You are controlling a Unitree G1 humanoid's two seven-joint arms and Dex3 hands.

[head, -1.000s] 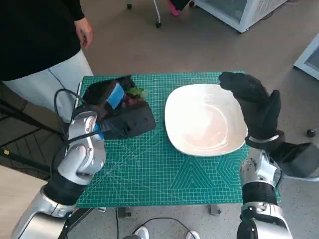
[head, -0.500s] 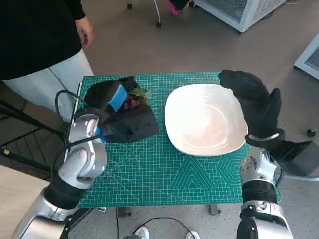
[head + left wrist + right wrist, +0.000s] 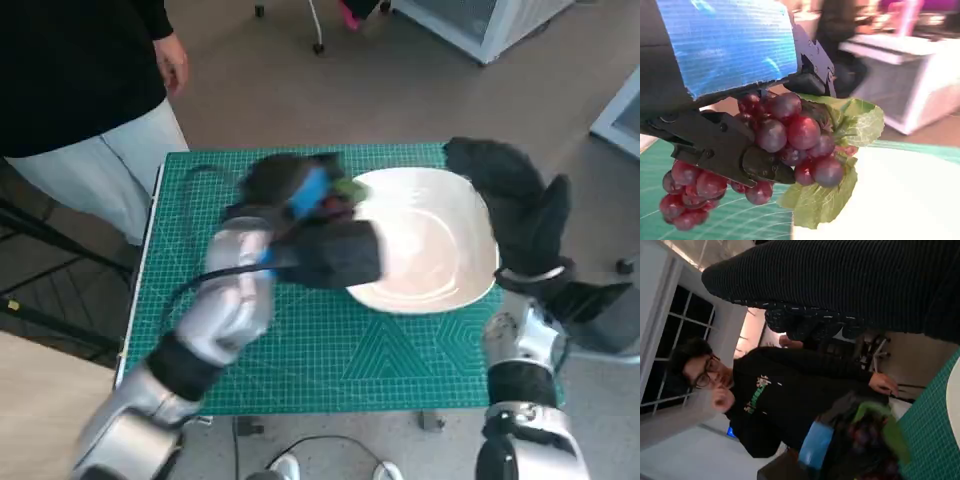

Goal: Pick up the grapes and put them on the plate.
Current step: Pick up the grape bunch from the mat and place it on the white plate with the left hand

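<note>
My left hand [image 3: 300,195] holds a bunch of dark red grapes [image 3: 790,135] with green leaves [image 3: 855,120], lifted off the mat at the left rim of the white plate [image 3: 440,250]. The grapes [image 3: 338,203] and a leaf [image 3: 350,187] peek out beside the blue tape. In the right wrist view the same hand [image 3: 815,445] and the grapes [image 3: 867,437] show blurred. My gloved right hand [image 3: 515,205] rests at the plate's right edge, its fingers over the far rim.
A green cutting mat [image 3: 300,340] covers the small table. A person in a black top [image 3: 70,60] and pale trousers stands at the table's far left corner, a hand [image 3: 172,62] hanging near. A white cabinet [image 3: 480,25] stands beyond.
My left arm has swung right across the mat, carrying the grapes from the far left area to the plate's left rim. The right hand has stayed at the plate.
</note>
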